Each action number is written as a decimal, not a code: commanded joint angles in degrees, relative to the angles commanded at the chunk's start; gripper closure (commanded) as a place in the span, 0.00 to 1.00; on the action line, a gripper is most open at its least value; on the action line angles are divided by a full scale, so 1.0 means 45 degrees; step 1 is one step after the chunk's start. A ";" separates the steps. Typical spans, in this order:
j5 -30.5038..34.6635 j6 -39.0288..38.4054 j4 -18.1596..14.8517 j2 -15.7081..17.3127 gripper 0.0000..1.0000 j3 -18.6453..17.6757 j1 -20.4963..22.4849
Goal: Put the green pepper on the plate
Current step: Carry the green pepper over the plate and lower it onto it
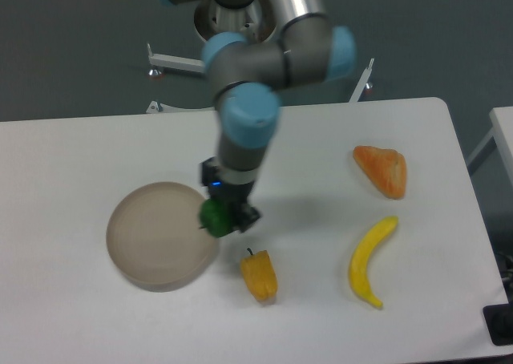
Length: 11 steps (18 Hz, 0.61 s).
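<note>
In the fixed camera's view, the gripper (224, 213) points straight down and is clamped on the green pepper (214, 217), which hangs at the right rim of the plate (152, 240), partly over it. The pepper looks rounded from here; where its stem is, and which way its long axis runs, cannot be told.

There is one green pepper, one plate, one yellow pepper (259, 275), one banana (369, 259) and one orange wedge-shaped piece (384, 170).

The yellow pepper lies just below and right of the gripper, near the plate's lower right edge, its dark stem pointing up toward the gripper. The banana and the orange piece lie well apart on the right side of the white table (72, 155). The plate's surface left of the pepper is bare, and bare tabletop surrounds the plate above, left and below.
</note>
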 joint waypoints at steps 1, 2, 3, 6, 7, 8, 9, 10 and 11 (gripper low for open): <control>0.0019 -0.0196 0.0138 -0.0098 0.97 -0.0098 -0.0293; 0.0020 -0.0294 0.0217 -0.0176 0.97 -0.0118 -0.0354; 0.0000 -0.0334 0.0256 -0.0274 0.96 -0.0118 -0.0412; 0.0039 -0.0665 0.0334 -0.0509 0.95 -0.0450 -0.0880; 0.0039 -0.0705 0.0354 -0.0548 0.86 -0.0528 -0.1055; 0.0039 -0.0705 0.0373 -0.0606 0.80 -0.0567 -0.1077; 0.0039 -0.0725 0.0374 -0.0626 0.76 -0.0567 -0.1077; 0.0039 -0.0725 0.0412 -0.0626 0.63 -0.0567 -0.1077; 0.0058 -0.0667 0.0509 -0.0665 0.48 -0.0548 -0.1077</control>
